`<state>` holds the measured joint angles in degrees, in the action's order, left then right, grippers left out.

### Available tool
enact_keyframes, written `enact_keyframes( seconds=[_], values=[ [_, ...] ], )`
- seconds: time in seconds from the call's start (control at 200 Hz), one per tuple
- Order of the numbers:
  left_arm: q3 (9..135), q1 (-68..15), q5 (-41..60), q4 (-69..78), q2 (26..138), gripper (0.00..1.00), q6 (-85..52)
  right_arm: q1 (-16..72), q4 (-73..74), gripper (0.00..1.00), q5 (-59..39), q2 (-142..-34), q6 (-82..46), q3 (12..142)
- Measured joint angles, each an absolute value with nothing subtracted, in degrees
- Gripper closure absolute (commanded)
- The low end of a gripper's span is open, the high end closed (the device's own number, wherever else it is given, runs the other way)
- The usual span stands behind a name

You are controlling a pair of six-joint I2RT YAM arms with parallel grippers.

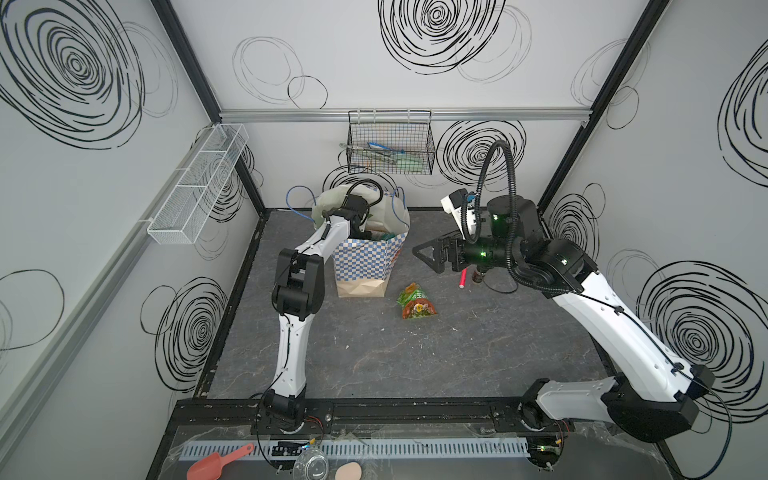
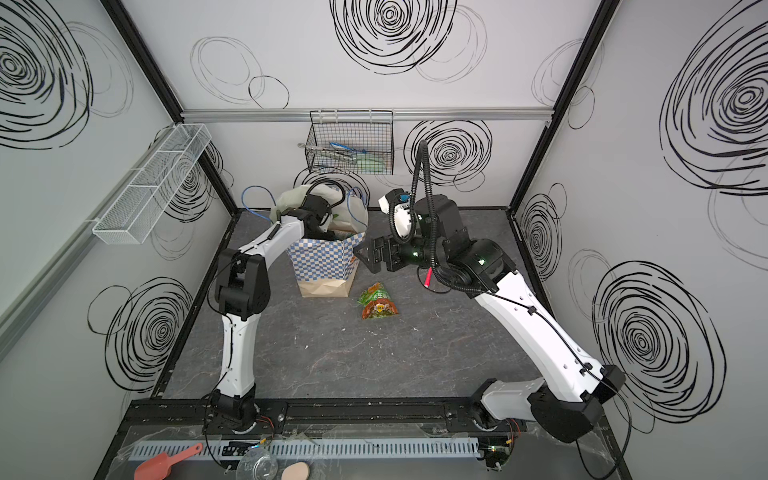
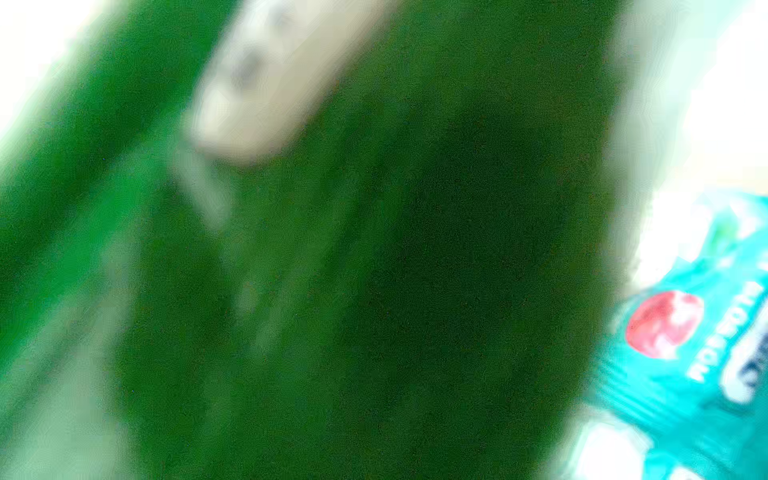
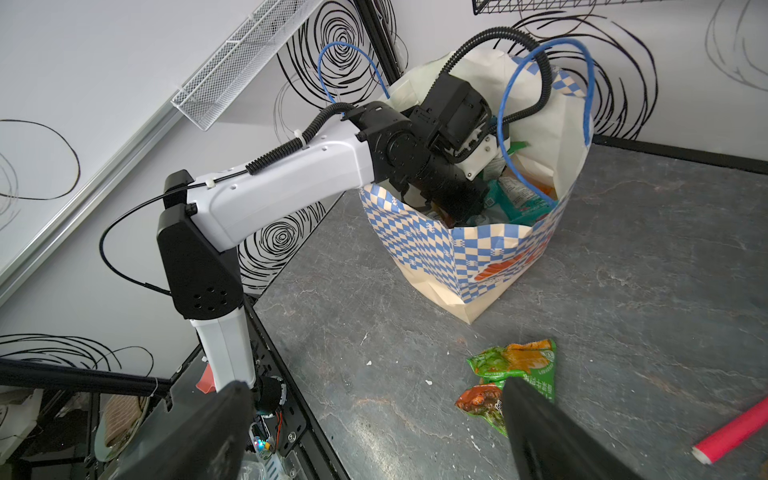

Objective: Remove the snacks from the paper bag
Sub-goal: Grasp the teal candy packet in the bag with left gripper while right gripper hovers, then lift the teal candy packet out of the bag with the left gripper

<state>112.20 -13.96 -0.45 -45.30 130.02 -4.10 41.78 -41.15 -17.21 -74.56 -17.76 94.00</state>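
The paper bag (image 1: pixel 365 266) (image 2: pixel 326 262) (image 4: pixel 465 257) stands upright at the back of the grey table, its mouth open. My left arm's wrist (image 1: pixel 353 212) reaches down into it, and the left gripper's fingers are hidden below the rim. A blurred green snack packet (image 3: pixel 374 291) fills the left wrist view, with a teal packet (image 3: pixel 698 340) beside it. More snacks (image 4: pixel 519 199) show inside the bag. One snack (image 1: pixel 415 301) (image 2: pixel 377 301) (image 4: pixel 515 361), green and orange, lies on the table near the bag. My right gripper (image 1: pixel 424 253) (image 4: pixel 374 390) hovers to the right of the bag, open and holding nothing.
A red marker pen (image 1: pixel 462 279) (image 4: pixel 731 432) and a small dark jar (image 1: pixel 478 274) lie under my right wrist. A black wire basket (image 1: pixel 390 143) hangs on the back wall and a white mesh shelf (image 1: pixel 195 187) on the left wall. A red scoop (image 1: pixel 218 459) lies on the front ledge.
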Motion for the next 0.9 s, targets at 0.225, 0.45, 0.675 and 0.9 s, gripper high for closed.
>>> enact_keyframes(
  seconds=[0.225,0.45,0.675,0.9],
  values=[
    [112.2,-13.8,-0.1,-48.3,127.7,1.00,-5.0,42.1,-41.1,0.03,-16.5,-73.5,-18.0,93.8],
    [113.2,-13.8,0.2,-51.4,122.7,1.00,-5.8,42.3,-40.1,0.03,-15.8,-72.0,-18.2,92.9],
    [115.6,-13.8,0.2,-52.6,117.4,1.00,-6.6,42.4,-39.7,0.03,-15.1,-71.0,-18.6,91.8],
    [117.0,-13.7,0.4,-52.8,112.9,1.00,-7.0,42.6,-39.4,0.03,-14.9,-70.9,-19.1,91.8]
  ],
)
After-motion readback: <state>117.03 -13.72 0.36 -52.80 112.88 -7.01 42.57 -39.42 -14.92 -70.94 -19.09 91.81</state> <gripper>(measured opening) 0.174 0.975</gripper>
